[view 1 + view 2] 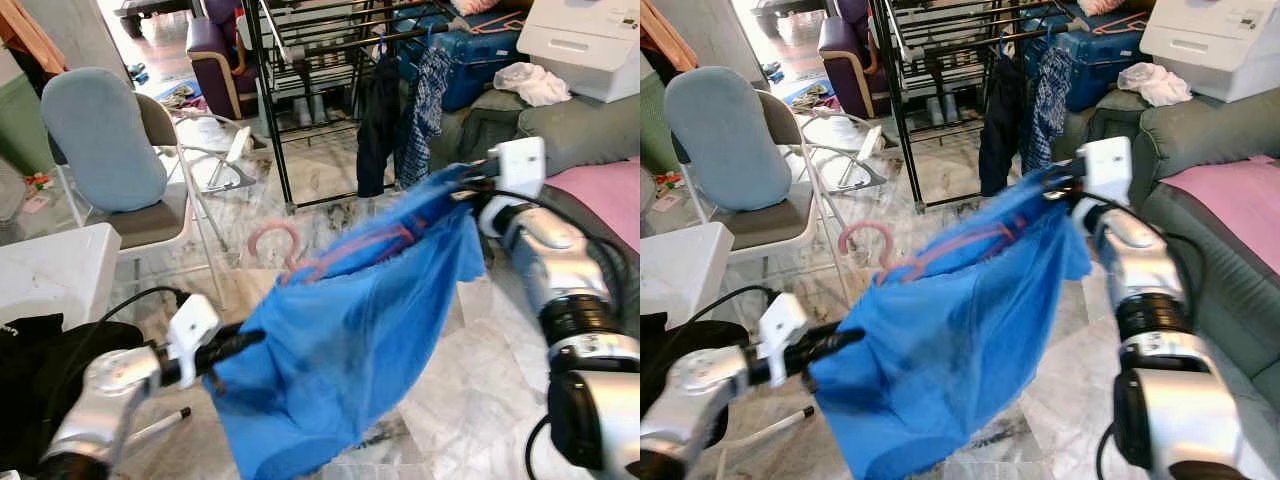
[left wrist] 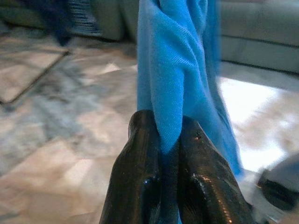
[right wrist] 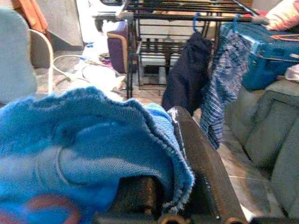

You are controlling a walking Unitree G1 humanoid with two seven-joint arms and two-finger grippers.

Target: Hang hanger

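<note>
A bright blue garment [image 1: 350, 340] is stretched in the air between my two arms, draped over a pink hanger [image 1: 285, 250] whose hook sticks up at the cloth's upper left. My left gripper [image 1: 215, 365] is shut on the garment's lower left edge; the wrist view has the blue cloth [image 2: 170, 93] pinched between both black fingers [image 2: 140, 163]. My right gripper [image 1: 462, 185] holds the upper right corner, with blue fabric [image 3: 107, 144] bunched against its finger [image 3: 198, 154]. Behind stands a black drying rack [image 1: 300, 60] with a dark garment [image 1: 378, 125] and a patterned one [image 1: 425, 95] hanging.
A folding chair with a pale blue back [image 1: 105, 140] stands at the left, a white table corner [image 1: 55, 275] beside it. A green sofa [image 1: 580, 125] with a pink cover lies on the right. A blue case [image 1: 480, 55] and white box [image 1: 585, 40] sit behind. Marble floor [image 1: 470, 380] lies below.
</note>
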